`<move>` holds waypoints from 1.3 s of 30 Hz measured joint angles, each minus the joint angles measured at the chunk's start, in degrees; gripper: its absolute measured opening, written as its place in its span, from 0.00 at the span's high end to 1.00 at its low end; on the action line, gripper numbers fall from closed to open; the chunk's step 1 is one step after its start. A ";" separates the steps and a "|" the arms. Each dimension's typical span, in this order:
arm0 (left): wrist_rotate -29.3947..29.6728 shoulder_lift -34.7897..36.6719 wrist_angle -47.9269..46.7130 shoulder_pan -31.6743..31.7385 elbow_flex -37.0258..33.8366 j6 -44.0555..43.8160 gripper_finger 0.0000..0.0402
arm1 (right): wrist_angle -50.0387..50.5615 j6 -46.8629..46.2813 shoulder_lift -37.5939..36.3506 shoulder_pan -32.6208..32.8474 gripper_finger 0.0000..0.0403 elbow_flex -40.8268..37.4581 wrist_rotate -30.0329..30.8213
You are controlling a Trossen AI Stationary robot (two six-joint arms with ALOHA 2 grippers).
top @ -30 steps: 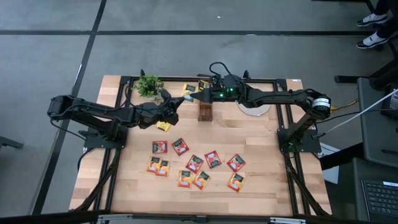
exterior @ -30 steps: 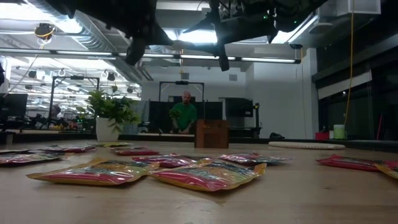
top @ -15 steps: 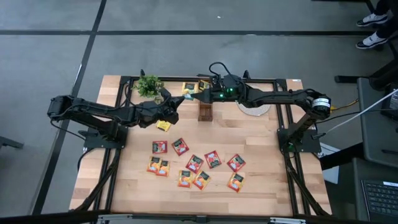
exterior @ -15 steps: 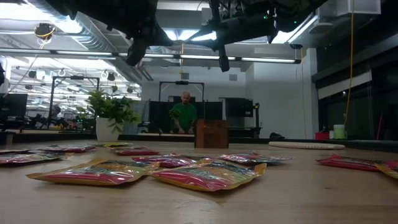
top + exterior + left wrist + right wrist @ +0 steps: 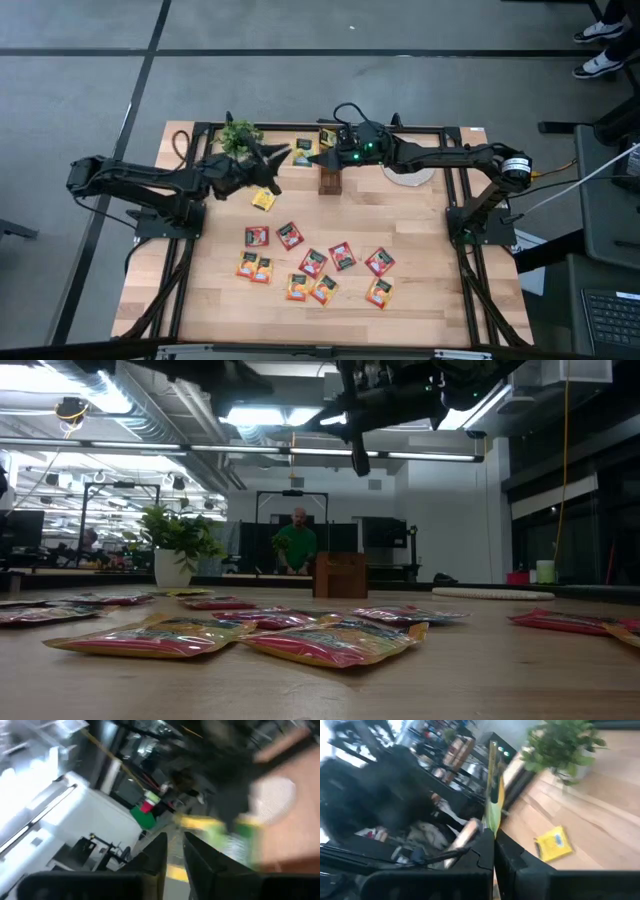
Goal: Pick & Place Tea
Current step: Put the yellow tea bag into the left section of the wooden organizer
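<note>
1. The right gripper (image 5: 308,154) is at the far side of the table (image 5: 430,260), a little left of the middle. It is up in the air, above the small brown box (image 5: 329,178).
2. Its fingers (image 5: 485,851) are clenched on a yellow and green tea sachet (image 5: 493,787). In the right wrist view the sachet stands on its edge between the two fingers.
3. The left gripper (image 5: 278,155) is also at the far side, just left of the right gripper and beside the small potted plant (image 5: 238,136). The tips of the two grippers are very near each other.
4. In the left wrist view the left fingers (image 5: 156,851) stand with a small gap between them, and nothing is seen in this gap. The view is blurred, but the gripper is a little open, not closed.
5. One yellow sachet (image 5: 263,200) lies flat on the table, nearer than the left gripper and apart from both tools.
6. A group of red and orange sachets (image 5: 313,263) lies in the near middle of the table, well apart from both grippers.
7. One more sachet is in the brown box, near the right gripper.
8. A round pale mat (image 5: 412,176) lies at the far right, partly under the right arm.
9. In the low view, a person (image 5: 296,544) in a green top is in the room behind the table.
</note>
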State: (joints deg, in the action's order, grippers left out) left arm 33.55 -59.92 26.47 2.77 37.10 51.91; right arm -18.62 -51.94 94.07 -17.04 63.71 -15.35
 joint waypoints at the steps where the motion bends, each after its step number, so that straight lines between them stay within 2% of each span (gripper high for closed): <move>1: 0.40 1.00 0.05 0.03 0.05 -0.42 0.82 | 0.52 0.21 0.12 -0.02 0.99 -0.03 0.00; 7: 1.32 6.19 -0.65 0.11 0.02 -6.29 0.71 | 3.31 3.67 0.06 -0.41 0.99 -0.03 -4.26; 10: -0.65 8.17 -3.88 1.33 0.02 -14.66 0.67 | 4.00 7.65 0.08 -0.41 1.00 -0.03 -8.16; 17: -15.77 9.34 -10.60 7.50 0.00 -39.77 0.59 | 5.00 14.61 0.07 -0.39 1.00 -0.01 -12.23; 22: -21.90 9.11 -17.01 11.65 1.51 -52.34 0.56 | 6.45 18.58 0.06 -0.41 1.00 -0.01 -13.68; 25: -26.56 9.16 -22.50 14.40 4.20 -57.34 0.56 | 8.78 22.29 0.06 -0.41 1.00 -0.01 -14.90; 31: -40.33 8.37 -30.41 19.83 8.58 -65.40 0.57 | 11.59 30.05 0.06 -0.39 1.00 -0.01 -17.29; 36: -53.70 5.44 -31.49 22.38 9.54 -70.60 0.56 | 11.50 33.20 0.06 -0.39 1.00 -0.01 -17.80; 39: -58.71 3.13 -31.30 22.90 9.68 -72.25 0.56 | 11.49 34.35 0.06 -0.39 1.00 -0.01 -17.79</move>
State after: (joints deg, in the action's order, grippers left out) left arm -25.16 -56.79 -4.83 25.67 46.78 -20.34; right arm -7.12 -17.59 94.13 -17.43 63.70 -33.13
